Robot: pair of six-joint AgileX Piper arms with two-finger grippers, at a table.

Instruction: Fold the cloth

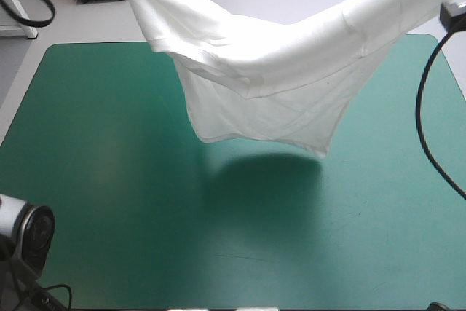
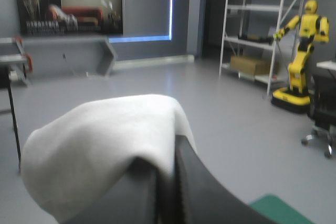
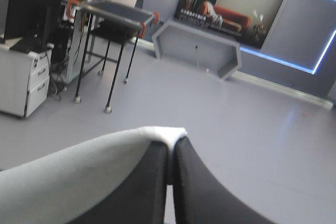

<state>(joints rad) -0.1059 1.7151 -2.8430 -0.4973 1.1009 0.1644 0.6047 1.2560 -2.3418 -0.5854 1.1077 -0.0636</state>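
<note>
Logged from the table's near edge outward. Found bare teal-green cover across the near half of the table. Past that, noted a soft dark shadow on the cover, about mid-table and a little toward the right side. Directly above it, recorded the T-shirt: white, lifted wholly off the table, touching the cover nowhere. Hangs as a wide sagging sling over the far half of the table, stretched between two high ends, one rising out past the far left corner, the other past the far right corner. Sags lowest at a pointed corner right of the middle, with a hem line running from there back toward the left. Shows layered folds and a seam through the middle. In the high view, could not make out either gripper at the cloth's ends. From the left wrist view, checked the left gripper: black fingers pressed all but together, pinching the T-shirt, with white cloth pulled over the tips and heaped in a rounded mound over the back of one finger. Raised and looking level, with a small corner of the teal-green cover low beside the other finger. From the right wrist view, checked the right gripper: fingers likewise all but closed, pinching the T-shirt, with a small white fold at the very tips and the rest draped in shade down the back of one finger.
</note>
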